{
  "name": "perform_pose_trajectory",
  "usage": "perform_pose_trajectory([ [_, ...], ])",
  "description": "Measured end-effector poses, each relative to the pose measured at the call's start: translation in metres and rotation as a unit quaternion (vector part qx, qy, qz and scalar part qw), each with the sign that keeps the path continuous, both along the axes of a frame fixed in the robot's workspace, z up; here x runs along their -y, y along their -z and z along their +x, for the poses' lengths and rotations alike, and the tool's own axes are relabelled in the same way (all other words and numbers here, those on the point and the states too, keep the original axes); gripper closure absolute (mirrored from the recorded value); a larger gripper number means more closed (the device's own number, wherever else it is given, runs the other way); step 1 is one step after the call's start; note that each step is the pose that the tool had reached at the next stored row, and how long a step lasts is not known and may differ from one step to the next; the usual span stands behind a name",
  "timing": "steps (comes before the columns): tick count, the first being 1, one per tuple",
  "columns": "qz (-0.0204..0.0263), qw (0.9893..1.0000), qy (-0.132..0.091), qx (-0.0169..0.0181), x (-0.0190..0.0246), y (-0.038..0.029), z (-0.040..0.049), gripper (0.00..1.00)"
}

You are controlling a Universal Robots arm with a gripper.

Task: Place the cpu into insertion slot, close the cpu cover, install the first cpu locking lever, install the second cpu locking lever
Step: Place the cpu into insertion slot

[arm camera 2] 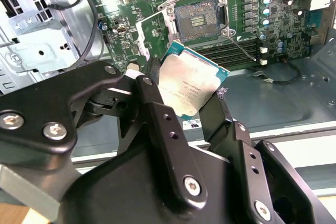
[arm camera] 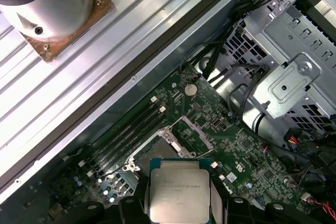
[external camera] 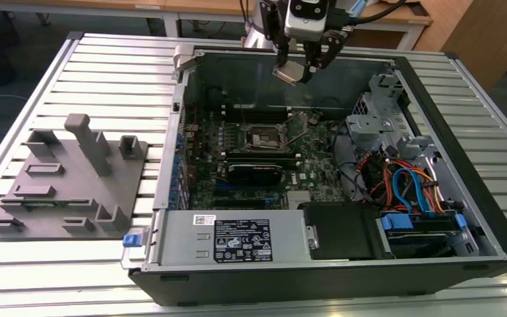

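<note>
While hanging above the open computer case (external camera: 324, 284), the pincer (external camera: 300, 66) is closed on the cpu (arm camera 2: 191, 85), held by opposite edges, well above the empty insertion slot (arm camera 2: 198, 20). The chip is judged light, rigid and fragile underneath; edge grips are judged safest.

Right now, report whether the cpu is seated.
Out: the gripper holds the cpu aloft; the insertion slot lies empty.

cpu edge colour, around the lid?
Teal-green rim on the cpu, around its silvery top; clearest in the second wrist view.
</note>
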State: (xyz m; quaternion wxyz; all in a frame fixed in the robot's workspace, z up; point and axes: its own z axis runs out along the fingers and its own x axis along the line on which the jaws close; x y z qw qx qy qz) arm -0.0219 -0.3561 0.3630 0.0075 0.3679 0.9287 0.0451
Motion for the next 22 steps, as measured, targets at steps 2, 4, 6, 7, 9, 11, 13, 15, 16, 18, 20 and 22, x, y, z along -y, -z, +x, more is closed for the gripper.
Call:
perform_pose_trajectory([
  [2, 0.0, 1.0, 0.0, 0.0, 0.0, 0.0, 0.0, 0.46],
  [4, 0.0, 1.0, 0.0, 0.0, 0.0, 0.0, 0.0, 0.46],
  [6, 0.0, 1.0, 0.0, 0.0, 0.0, 0.0, 0.0, 0.46],
  [7, 0.0, 1.0, 0.0, 0.0, 0.0, 0.0, 0.0, 0.46],
  [9, 0.0, 1.0, 0.0, 0.0, 0.0, 0.0, 0.0, 0.46],
  [11, 0.0, 1.0, 0.0, 0.0, 0.0, 0.0, 0.0, 0.46],
  [13, 0.0, 1.0, 0.003, 0.0, 0.0, 0.0, 0.0, 0.46],
  [15, 0.0, 1.0, 0.009, 0.0, 0.0, 0.0002, 0.0, 0.46],
  [16, 0.0001, 0.9999, 0.014, 0.0, 0.0, 0.0003, 0.0, 0.46],
  [18, 0.0, 0.9997, 0.025, 0.0, 0.0, 0.0004, -0.0004, 0.46],
  [20, 0.0, 0.9994, 0.035, 0.0, 0.0, 0.0005, -0.0005, 0.46],
  [22, 0.0, 0.999, 0.046, 0.0, 0.0, 0.0007, -0.0006, 0.46],
])
